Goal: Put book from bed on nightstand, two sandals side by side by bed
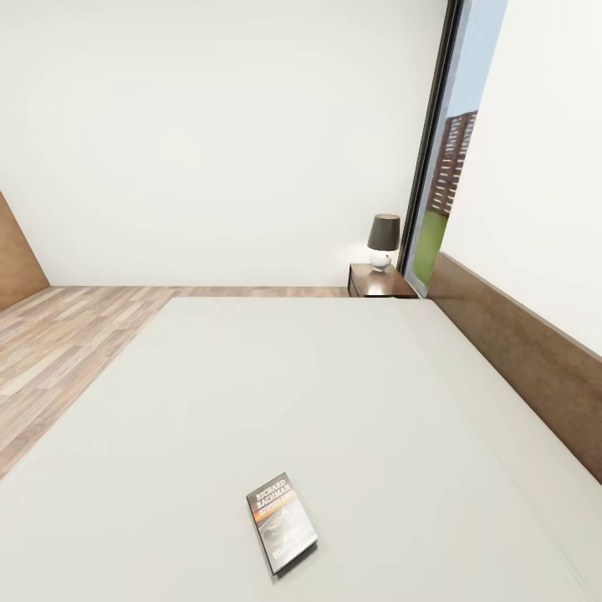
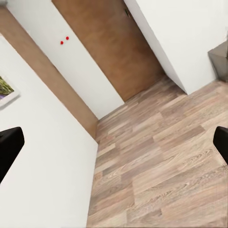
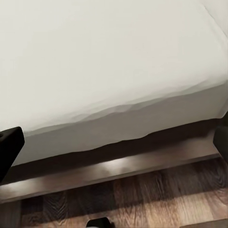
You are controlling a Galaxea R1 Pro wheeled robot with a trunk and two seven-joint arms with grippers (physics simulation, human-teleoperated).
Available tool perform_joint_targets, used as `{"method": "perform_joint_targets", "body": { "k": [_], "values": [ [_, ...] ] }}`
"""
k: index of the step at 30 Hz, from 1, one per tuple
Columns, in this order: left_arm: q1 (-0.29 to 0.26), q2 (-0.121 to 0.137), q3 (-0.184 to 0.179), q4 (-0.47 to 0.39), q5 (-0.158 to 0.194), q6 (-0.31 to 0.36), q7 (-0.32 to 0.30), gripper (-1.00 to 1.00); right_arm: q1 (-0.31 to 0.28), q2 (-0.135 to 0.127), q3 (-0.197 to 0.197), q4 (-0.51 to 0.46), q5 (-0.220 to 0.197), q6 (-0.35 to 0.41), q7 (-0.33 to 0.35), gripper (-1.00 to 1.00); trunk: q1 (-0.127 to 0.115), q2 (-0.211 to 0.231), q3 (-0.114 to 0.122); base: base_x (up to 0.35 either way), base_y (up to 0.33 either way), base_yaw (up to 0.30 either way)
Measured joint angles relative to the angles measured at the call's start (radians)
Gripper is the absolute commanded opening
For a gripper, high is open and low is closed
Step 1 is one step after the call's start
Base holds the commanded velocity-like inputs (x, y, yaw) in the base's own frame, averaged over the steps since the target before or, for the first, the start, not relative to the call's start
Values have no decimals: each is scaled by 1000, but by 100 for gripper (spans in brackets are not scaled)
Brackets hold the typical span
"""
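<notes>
Wooden floor (image 1: 67, 351) lies at the left, beside the bed (image 1: 251, 393). The book (image 1: 281, 522) lies flat on the pale mattress near its close edge, its lower lettering too blurred to read. Further right, the nightstand (image 1: 378, 283) carries a lamp (image 1: 383, 241), its front cut off behind the mattress. Left hand (image 2: 114, 147) and right hand (image 3: 114, 142) are both released, fingertips cropped at the frame edges

Pale grey bed (image 1: 334, 401) with dark brown headboard (image 1: 527, 351); on it, a dark book (image 1: 281, 522) lettered white, banded orange. Beyond it, dark brown nightstand (image 1: 376, 283).
</notes>
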Motion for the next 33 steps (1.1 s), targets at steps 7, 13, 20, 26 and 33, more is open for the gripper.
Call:
{"method": "perform_joint_targets", "body": {
  "k": [7, 13, 20, 26, 33],
  "values": [
    [-1, -145, 0, 117, -17, -107, 22, 100, 0, 0, 2, 3, 1, 0, -2, 100, 0, 0, 0, 0, 0, 0],
    [-14, -261, 3, 162, -149, -135, 37, 100, 0, 1, 2, 4, 1, 0, -3, 100, 0, 0, 0, 0, 0, 0],
    [-137, -302, 6, 122, -265, -147, 122, 100, 0, 0, 3, 4, 0, 0, -3, 100, 0, 0, 0, 0, 0, 0],
    [-269, -408, 6, 112, -505, -174, 279, 100, 0, -1, 3, 4, 0, 0, -3, 100, 0, 0, 0, 0, 0, 0],
    [-400, -479, 8, 103, -669, -154, 382, 100, 0, -1, 3, 4, 0, -1, -3, 100, 0, 0, 0, 0, 0, 0]
  ]
}}
